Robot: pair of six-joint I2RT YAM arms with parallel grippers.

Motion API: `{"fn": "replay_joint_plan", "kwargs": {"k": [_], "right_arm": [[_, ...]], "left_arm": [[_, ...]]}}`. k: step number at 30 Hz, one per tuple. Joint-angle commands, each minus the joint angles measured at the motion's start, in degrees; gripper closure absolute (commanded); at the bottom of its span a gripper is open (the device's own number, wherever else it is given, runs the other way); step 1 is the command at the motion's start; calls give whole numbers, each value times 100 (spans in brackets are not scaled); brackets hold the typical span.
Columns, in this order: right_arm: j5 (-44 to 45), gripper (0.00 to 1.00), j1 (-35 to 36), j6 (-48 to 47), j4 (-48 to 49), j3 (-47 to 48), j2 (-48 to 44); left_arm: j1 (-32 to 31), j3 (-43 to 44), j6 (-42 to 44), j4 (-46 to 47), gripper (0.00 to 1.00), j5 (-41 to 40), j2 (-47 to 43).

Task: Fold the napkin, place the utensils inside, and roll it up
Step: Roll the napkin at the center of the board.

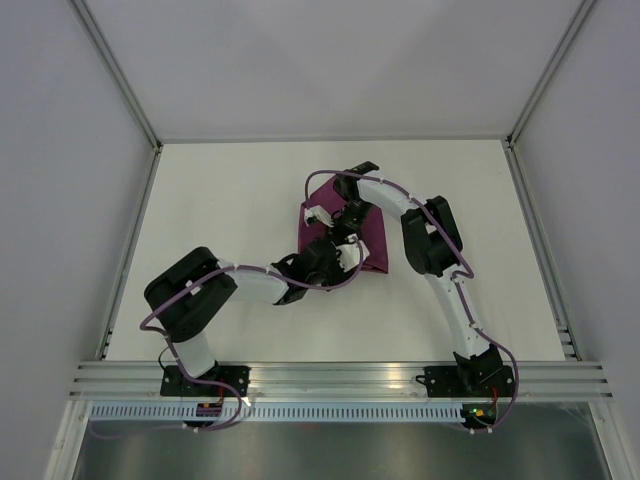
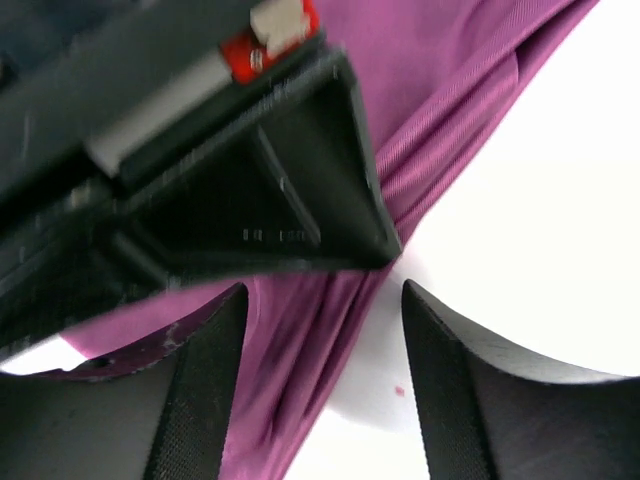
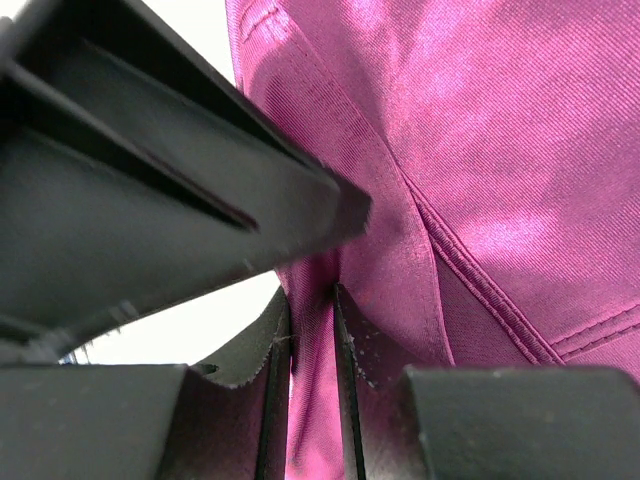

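Note:
The plum-purple napkin (image 1: 376,248) lies bunched and folded on the white table, mostly under both grippers. My right gripper (image 1: 342,226) reaches down onto it from the far side. In the right wrist view it (image 3: 312,300) is shut on a raised fold of the napkin (image 3: 480,150), whose hemmed edge shows. My left gripper (image 1: 345,254) meets it from the near left. In the left wrist view it (image 2: 324,300) is open, with gathered napkin cloth (image 2: 300,340) between the fingers, close to the left finger (image 2: 200,400). No utensils show in any view.
The white table (image 1: 230,200) spreads around the napkin, walled by grey panels with metal rails. The two grippers crowd each other: the right gripper's black body (image 2: 250,180) looms over the left's jaws, and a black left gripper finger (image 3: 150,180) crosses the right wrist view.

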Motion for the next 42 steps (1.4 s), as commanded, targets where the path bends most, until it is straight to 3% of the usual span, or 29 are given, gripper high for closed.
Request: {"fn": "replay_joint_plan", "kwargs": {"k": [1,4,7,8,11,18,26,34,42], "right_arm": [[1134,85,72,-350,411,-254,676],[1134,85,64,-350,403,-254,676],[1126,85,64,-350,403,-246,676],[1117,85,55,-342,411,-246,685],[1108,85,46,-350,403,-254,694],[1003,80,28,-289,429,-316,589],[502,46,-191,211,815,-649,-52],[10,39,-516,651,1307,-1290,-1088],[-61,34,-868,1635,2862,-2002,-2064]], "left_arm": [[64,230,249,-86,33,497,330],[134,309,179,-165,38,612,506],[222,424,74,-402,49,744,629],[222,450,56,-473,62,875,638],[249,564,3,-692,78,981,691],[319,933,-67,-1264,96,1332,884],[705,1092,-331,-1537,98,2106,902],[1066,1522,-542,-2089,98,2906,1121],[1365,2102,-718,-2784,98,3758,1455]]}}
